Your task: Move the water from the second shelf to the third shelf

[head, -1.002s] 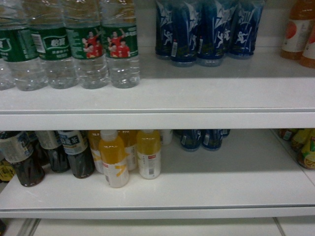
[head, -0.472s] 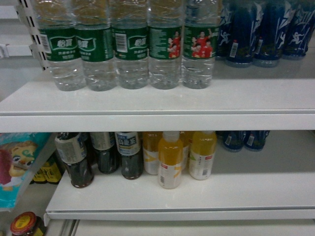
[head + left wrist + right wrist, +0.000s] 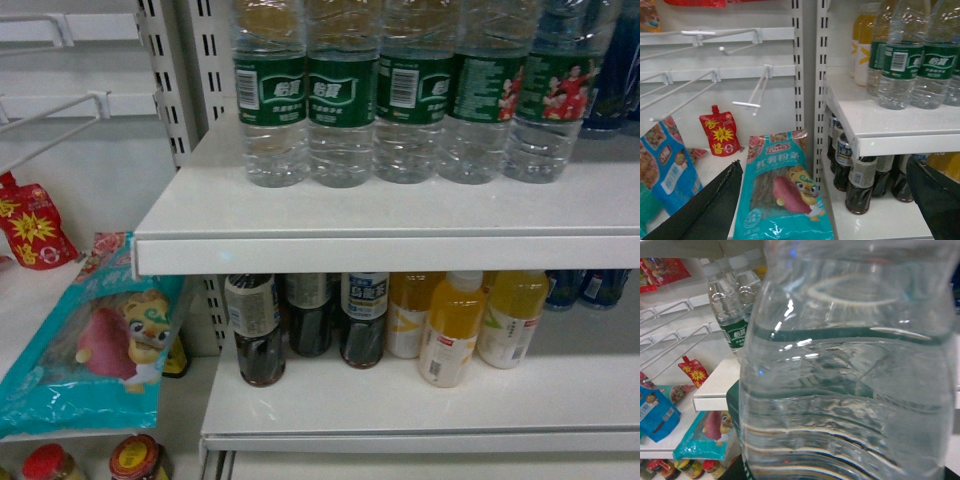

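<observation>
A clear ribbed water bottle (image 3: 850,380) fills the right wrist view, standing between the jaws of my right gripper (image 3: 840,471), which is shut on it. Only dark finger edges show at the bottle's bottom corners. Behind it more water bottles (image 3: 732,300) stand on a white shelf (image 3: 715,390). In the head view a row of green-labelled water bottles (image 3: 340,95) stands on the upper shelf (image 3: 350,250); neither gripper shows there. My left gripper (image 3: 825,200) is open and empty, its black fingers (image 3: 715,210) spread wide in front of the shelf's left end.
The lower shelf (image 3: 420,410) holds dark drink bottles (image 3: 255,330) and yellow juice bottles (image 3: 455,330). To the left, past the slotted upright (image 3: 165,90), is a bay with wire hooks (image 3: 755,95), a teal snack bag (image 3: 95,340), a red pouch (image 3: 720,135) and jars (image 3: 135,458).
The head view has swung left: the bottle rows slid to the right in frame, and the hook bay with the snack bags has come into view.
</observation>
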You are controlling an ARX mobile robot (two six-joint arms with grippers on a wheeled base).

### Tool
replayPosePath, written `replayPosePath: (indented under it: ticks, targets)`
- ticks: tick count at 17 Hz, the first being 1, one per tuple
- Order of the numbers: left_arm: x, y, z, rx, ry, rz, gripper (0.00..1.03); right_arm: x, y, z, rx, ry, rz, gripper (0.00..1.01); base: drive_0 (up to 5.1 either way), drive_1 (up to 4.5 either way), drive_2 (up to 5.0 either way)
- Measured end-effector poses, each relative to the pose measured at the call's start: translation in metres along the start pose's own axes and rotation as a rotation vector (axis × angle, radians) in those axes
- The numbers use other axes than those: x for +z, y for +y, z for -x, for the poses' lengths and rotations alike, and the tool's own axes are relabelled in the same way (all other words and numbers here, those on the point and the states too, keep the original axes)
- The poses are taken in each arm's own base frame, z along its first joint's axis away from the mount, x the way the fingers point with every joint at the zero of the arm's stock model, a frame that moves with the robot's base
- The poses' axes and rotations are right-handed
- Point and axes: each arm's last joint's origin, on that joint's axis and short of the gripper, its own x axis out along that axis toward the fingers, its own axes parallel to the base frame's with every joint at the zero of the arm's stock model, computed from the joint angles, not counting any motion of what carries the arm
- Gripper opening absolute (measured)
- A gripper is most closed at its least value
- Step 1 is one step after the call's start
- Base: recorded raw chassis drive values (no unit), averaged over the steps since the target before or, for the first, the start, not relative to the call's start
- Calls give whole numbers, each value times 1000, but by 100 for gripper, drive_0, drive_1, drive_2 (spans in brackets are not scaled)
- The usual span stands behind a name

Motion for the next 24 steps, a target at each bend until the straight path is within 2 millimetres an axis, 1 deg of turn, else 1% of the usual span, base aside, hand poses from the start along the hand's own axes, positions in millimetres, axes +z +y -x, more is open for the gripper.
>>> replayPosePath:
  ticks: [2, 5, 13, 14, 15, 16, 18, 20, 21, 22, 23, 24]
  targets:
    - [0, 0, 0, 0, 0, 0, 98, 0, 0, 0, 0, -2, 0, 42, -498, 247, 247]
    - [0, 0, 0, 5, 3, 0, 98, 0, 1, 0, 26, 0, 0, 42, 0, 0, 0]
    - [0, 0, 0, 0, 1, 0, 98, 0, 1, 0, 8, 1, -1, 42, 0, 0, 0]
    - [0, 0, 0, 0, 1, 0, 98, -1, 0, 0, -15, 42, 6, 42, 0, 0, 0]
    - [0, 0, 0, 0, 2, 0, 98, 0, -1, -7, -44, 108, 48, 42, 0, 0, 0]
    - [0, 0, 0, 0, 1, 0, 98, -1, -4, -17, -55, 109, 84, 42, 0, 0, 0]
    - [0, 0, 0, 0, 1, 0, 98, -4, -7, -41, -66, 113, 156, 42, 0, 0, 0]
    - [0, 0, 0, 0, 1, 0, 98, 0, -6, -68, -41, 99, 186, 42, 0, 0, 0]
    - [0, 0, 0, 0, 1, 0, 98, 11, -2, -98, -22, 71, 203, 42, 0, 0, 0]
    - [0, 0, 0, 0, 1, 0, 98, 14, 0, -132, -26, 84, 208, 42, 0, 0, 0]
    - [0, 0, 0, 0, 1, 0, 98, 13, -1, -141, -37, 96, 208, 42, 0, 0, 0]
    - [0, 0, 0, 0, 1, 0, 98, 9, 0, -156, -44, 114, 211, 42, 0, 0, 0]
